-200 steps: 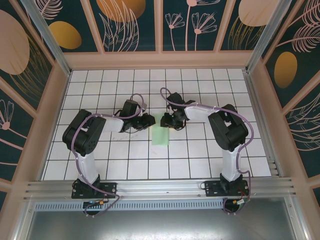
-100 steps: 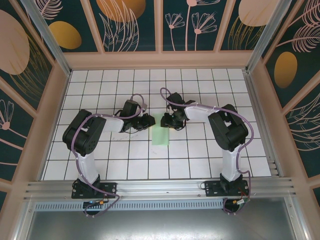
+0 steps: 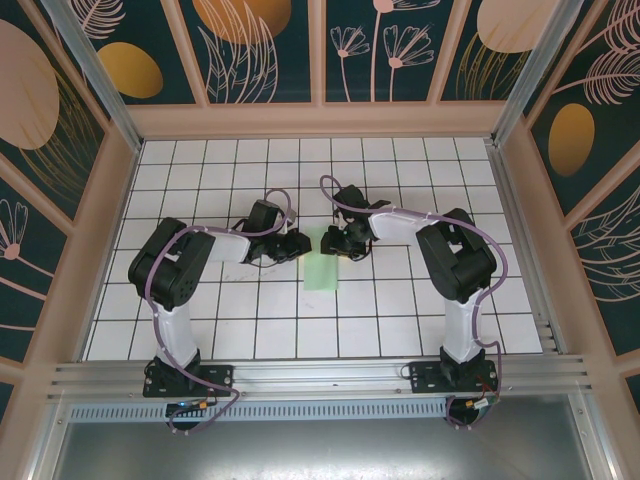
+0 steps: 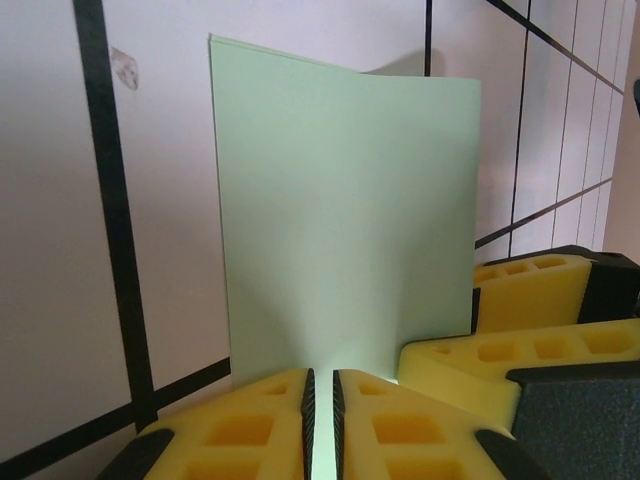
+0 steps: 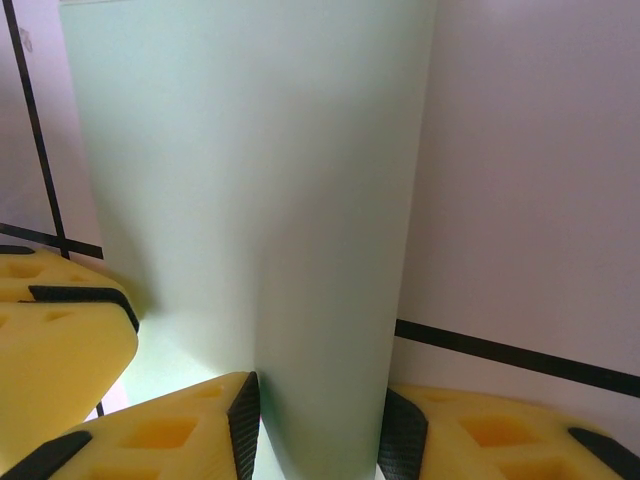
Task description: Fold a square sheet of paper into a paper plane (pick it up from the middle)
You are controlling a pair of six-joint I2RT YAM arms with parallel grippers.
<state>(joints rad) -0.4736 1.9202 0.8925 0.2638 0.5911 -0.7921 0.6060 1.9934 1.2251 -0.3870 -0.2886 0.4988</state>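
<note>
Gridded table (image 3: 200,320), folded square sheet of paper (image 3: 322,270), left claw (image 4: 320,400) closing on its edge, right claw (image 5: 320,405) open around its fold

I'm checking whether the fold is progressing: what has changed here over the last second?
The left pincer edged slightly toward the square sheet of paper, and its jaws closed a little further on the sheet's edge. The right pincer kept its place at the far end of the sheet, and the sheet itself stayed put on the table.
</note>
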